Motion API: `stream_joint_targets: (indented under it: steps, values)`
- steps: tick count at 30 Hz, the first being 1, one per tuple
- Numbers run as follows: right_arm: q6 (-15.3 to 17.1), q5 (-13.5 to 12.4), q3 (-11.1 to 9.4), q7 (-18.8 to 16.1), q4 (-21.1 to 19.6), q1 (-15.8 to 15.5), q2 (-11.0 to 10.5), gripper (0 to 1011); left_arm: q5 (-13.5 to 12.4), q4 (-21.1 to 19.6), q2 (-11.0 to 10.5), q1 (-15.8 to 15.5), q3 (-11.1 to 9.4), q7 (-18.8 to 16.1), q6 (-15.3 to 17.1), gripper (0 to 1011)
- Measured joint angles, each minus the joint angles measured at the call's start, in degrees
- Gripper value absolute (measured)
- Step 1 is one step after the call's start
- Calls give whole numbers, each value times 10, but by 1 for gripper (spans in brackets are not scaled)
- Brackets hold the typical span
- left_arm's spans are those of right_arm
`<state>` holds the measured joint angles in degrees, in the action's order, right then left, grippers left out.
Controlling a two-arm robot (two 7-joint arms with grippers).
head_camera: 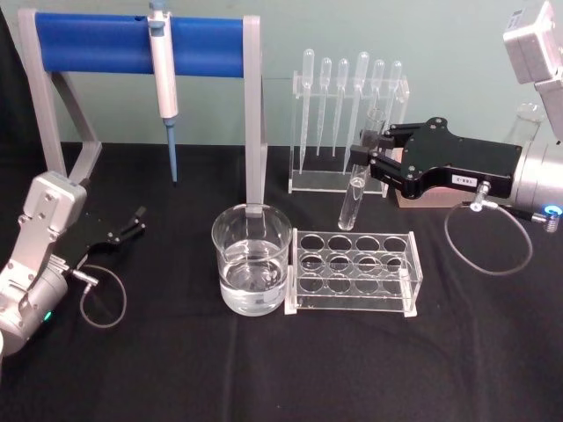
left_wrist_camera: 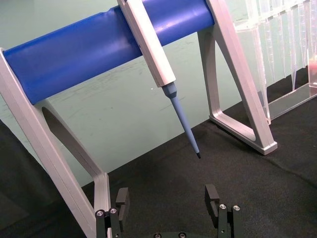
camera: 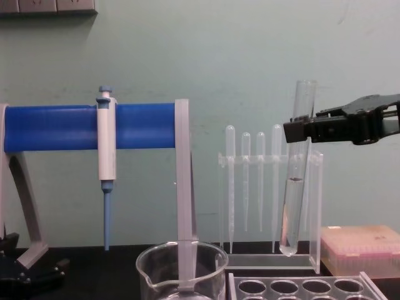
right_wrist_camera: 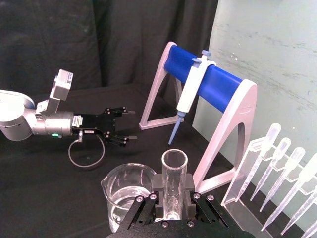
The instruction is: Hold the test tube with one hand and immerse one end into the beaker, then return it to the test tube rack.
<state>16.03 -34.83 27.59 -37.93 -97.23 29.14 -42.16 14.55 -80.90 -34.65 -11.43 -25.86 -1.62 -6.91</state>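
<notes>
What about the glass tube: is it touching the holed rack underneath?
Apart. The chest view shows the test tube, in the right gripper, hanging clear above the rack.

Laboratory bench [head_camera: 264, 369]: pipettor [head_camera: 162, 66] on blue stand [head_camera: 97, 44], racked plastic pipettes [head_camera: 343, 97], glass beaker [head_camera: 251, 239], test tube rack [head_camera: 300, 272].

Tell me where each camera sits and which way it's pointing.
Head: high up, looking down at the table; left hand open at left, right hand gripping the test tube.
Chest: low, looking across the table; right hand shows at the right edge.
Left wrist: behind the left hand, facing the pipettor.
Right wrist: behind the right hand, looking over the beaker toward the left hand.
Head and chest share the test tube, beaker and test tube rack.
</notes>
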Motion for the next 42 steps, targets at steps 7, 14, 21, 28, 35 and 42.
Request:
stream_joint_targets:
  steps: [7,14,21,28,35,42]
  values:
    - [0,0,0,0,0,0,0,231,0,0,0,0,0,0,0,1000]
    - [0,0,0,0,0,0,0,231,0,0,0,0,0,0,0,1000]
    - [0,0,0,0,0,0,0,231,0,0,0,0,0,0,0,1000]
    - [0,0,0,0,0,0,0,231,0,0,0,0,0,0,0,1000]
    - [0,0,0,0,0,0,0,231,0,0,0,0,0,0,0,1000]
    - [0,0,0,0,0,0,0,231,0,0,0,0,0,0,0,1000]
